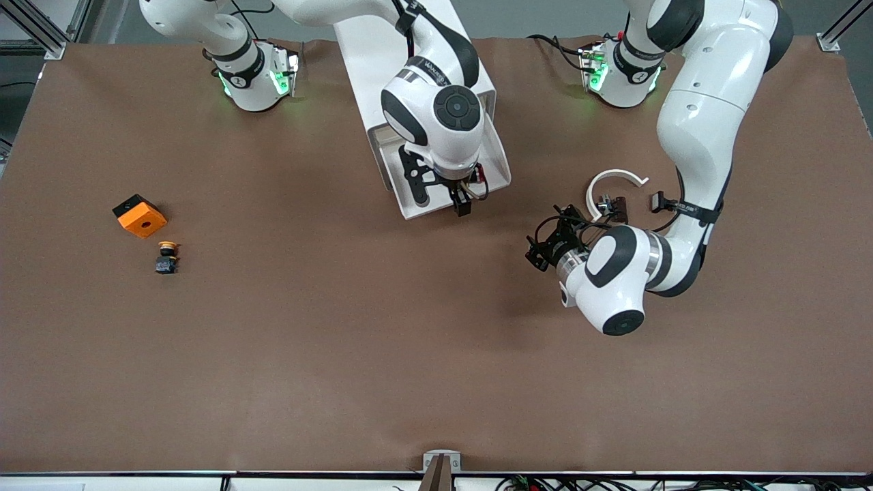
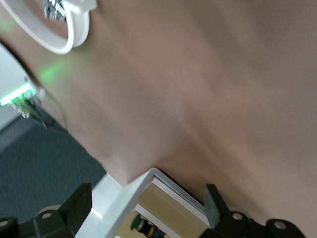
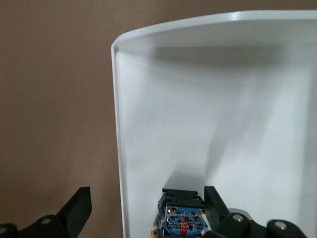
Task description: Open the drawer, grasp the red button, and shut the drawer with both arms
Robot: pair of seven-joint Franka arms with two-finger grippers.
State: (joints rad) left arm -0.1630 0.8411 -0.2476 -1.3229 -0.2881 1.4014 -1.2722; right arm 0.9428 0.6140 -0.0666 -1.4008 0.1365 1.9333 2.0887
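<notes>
The top drawer (image 1: 501,170) stands pulled out of the white cabinet (image 1: 382,61) toward the front camera. My right gripper (image 1: 464,194) hangs low over the drawer's front part, open. In the right wrist view the white drawer tray (image 3: 223,99) fills most of the frame, and the button's dark blue-black body (image 3: 181,218) lies in it between my open right gripper's (image 3: 147,210) fingers, close to the finger inside the tray. The other finger (image 3: 79,208) is outside the tray wall. The button's cap is hidden. My left gripper (image 1: 542,245) is open over the table beside the cabinet (image 2: 119,198), holding nothing.
An orange block (image 1: 140,215) and a yellow-capped button (image 1: 166,257) lie toward the right arm's end of the table. A white open ring (image 1: 614,184) with small dark parts lies by the left arm. In a lower drawer a green-capped part (image 2: 141,225) shows.
</notes>
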